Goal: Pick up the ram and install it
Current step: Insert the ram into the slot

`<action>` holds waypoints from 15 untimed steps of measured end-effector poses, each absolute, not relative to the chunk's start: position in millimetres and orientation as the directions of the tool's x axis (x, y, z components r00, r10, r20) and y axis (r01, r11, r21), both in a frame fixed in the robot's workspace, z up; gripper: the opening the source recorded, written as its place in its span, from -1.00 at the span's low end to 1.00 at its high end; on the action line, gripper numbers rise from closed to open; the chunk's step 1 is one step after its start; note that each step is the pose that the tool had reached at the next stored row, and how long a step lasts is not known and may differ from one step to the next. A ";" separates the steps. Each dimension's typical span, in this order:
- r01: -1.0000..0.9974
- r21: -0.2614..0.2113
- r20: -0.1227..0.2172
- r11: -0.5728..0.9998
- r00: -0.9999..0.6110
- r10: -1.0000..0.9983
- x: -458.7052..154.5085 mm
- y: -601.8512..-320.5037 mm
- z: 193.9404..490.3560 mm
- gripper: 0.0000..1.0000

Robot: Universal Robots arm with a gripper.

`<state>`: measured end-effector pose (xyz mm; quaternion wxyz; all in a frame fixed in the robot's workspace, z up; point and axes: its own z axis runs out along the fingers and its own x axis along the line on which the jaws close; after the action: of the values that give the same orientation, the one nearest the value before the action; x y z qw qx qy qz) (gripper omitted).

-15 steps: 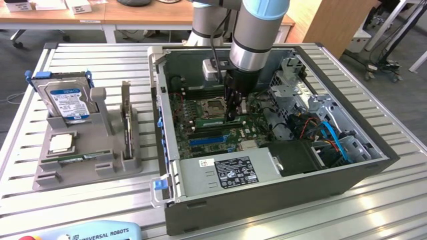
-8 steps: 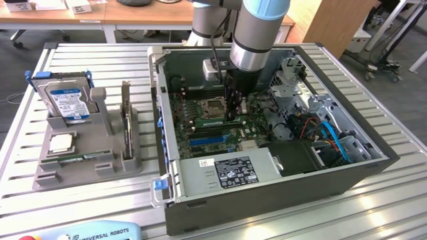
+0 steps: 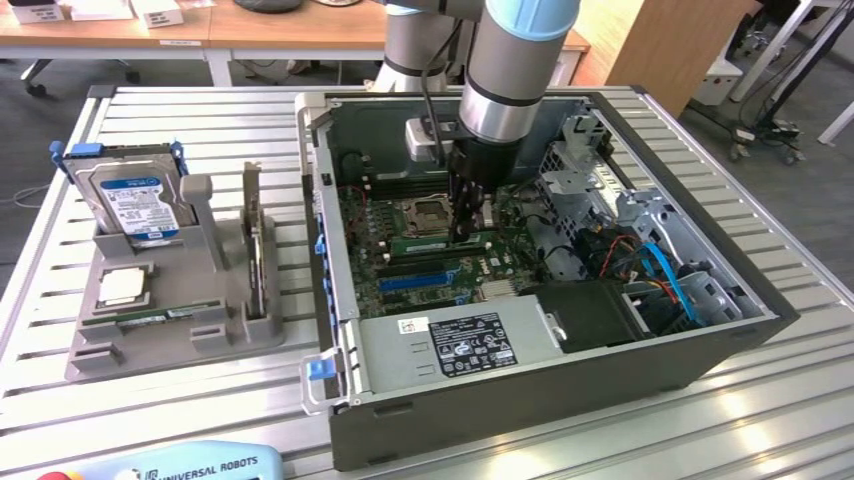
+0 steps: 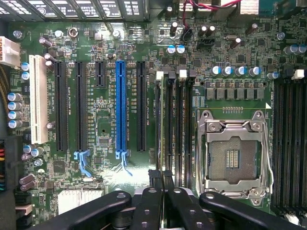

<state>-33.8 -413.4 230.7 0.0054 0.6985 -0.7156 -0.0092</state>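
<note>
Gripper (image 4: 161, 181) fingers are pressed together on the ram (image 4: 163, 139), held edge-on. You see it over the memory slots (image 4: 178, 124), just beside the processor socket (image 4: 233, 153).

Exterior view: bright, even room light from overhead. Pale glare bands lie on the slatted table (image 3: 747, 400) at the exterior view's right. The computer case (image 3: 534, 400) interior is darker than the table.

Wrist view: motherboard (image 4: 110, 120) evenly lit, small glints on the socket frame (image 4: 233, 127). The gripper (image 4: 161, 176) reads near-black.
</note>
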 end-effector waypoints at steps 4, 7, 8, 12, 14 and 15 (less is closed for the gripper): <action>-0.999 0.021 -0.005 0.024 -0.024 -1.000 -33.8 -413.3 229.6 -0.77; -0.999 0.021 -0.004 0.024 -0.024 -1.000 -33.8 -413.5 228.6 -0.77; -0.999 0.021 -0.004 0.024 -0.024 -1.000 -33.8 -413.5 228.4 -0.77; -0.999 0.021 -0.005 0.024 -0.024 -1.000 -33.8 -413.4 228.0 -0.77; -0.999 0.021 -0.005 0.024 -0.024 -1.000 -33.8 -413.3 228.1 -0.77; -0.999 0.021 -0.005 0.024 -0.024 -1.000 -33.8 -413.3 228.4 -0.77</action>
<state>-33.8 -413.3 228.4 0.0054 0.6985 -0.7156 -0.0091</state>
